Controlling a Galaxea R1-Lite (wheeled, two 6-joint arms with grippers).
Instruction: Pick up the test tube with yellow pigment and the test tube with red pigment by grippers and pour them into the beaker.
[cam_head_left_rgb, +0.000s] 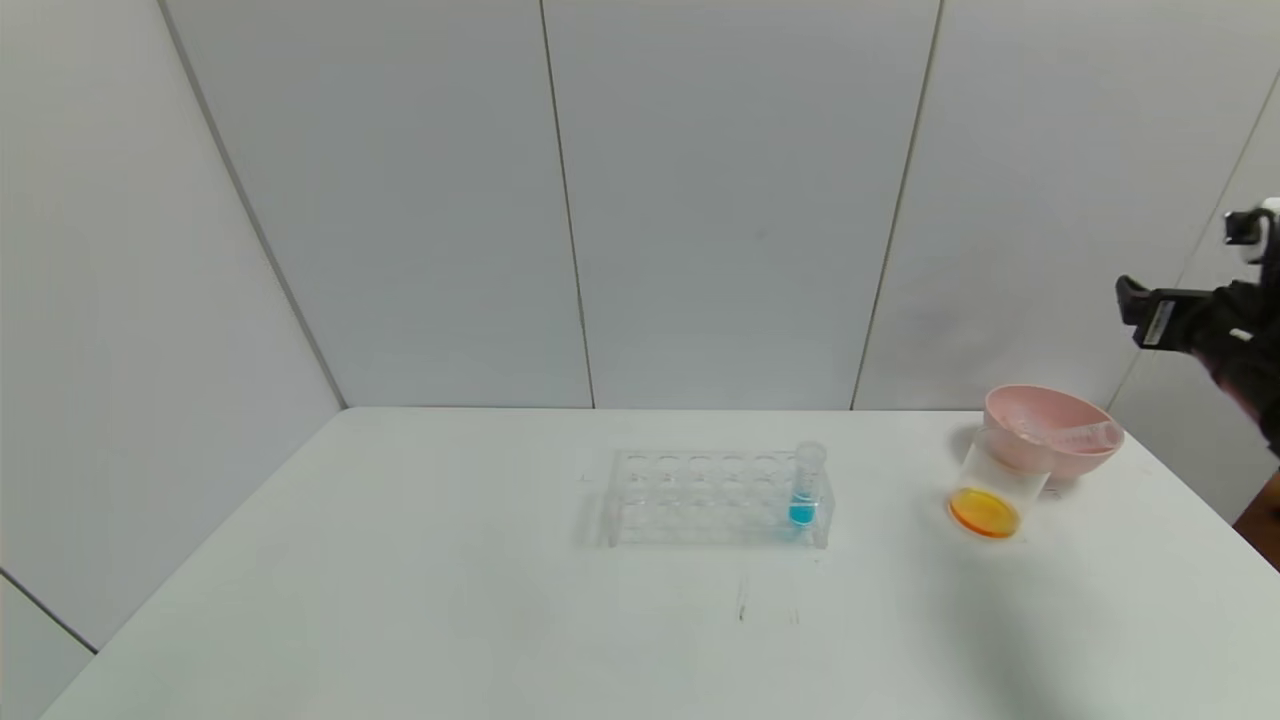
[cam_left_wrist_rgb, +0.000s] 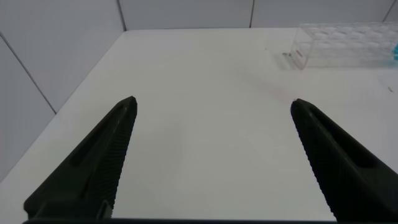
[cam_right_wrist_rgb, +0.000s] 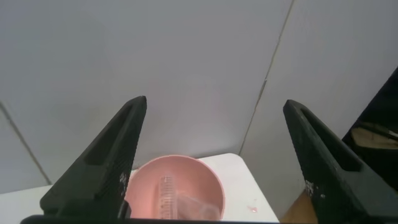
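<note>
White bench (cam_head_left_rgb: 400, 600): beaker (cam_head_left_rgb: 992, 492) holds orange mix, beside pink bowl (cam_head_left_rgb: 1050, 430) with spent tubes. Right claw (cam_right_wrist_rgb: 214, 155) released above; left claw (cam_left_wrist_rgb: 214, 155) released, idle.

Through the left wrist camera we see our left gripper (cam_left_wrist_rgb: 212, 109) hanging over the white table (cam_left_wrist_rgb: 199, 143), its two black fingers (cam_left_wrist_rgb: 102, 162) spread wide with nothing between them. Beyond them, near the table's far edge, stands the clear many-holed rack (cam_left_wrist_rgb: 345, 53), well apart from the fingertips.
</note>
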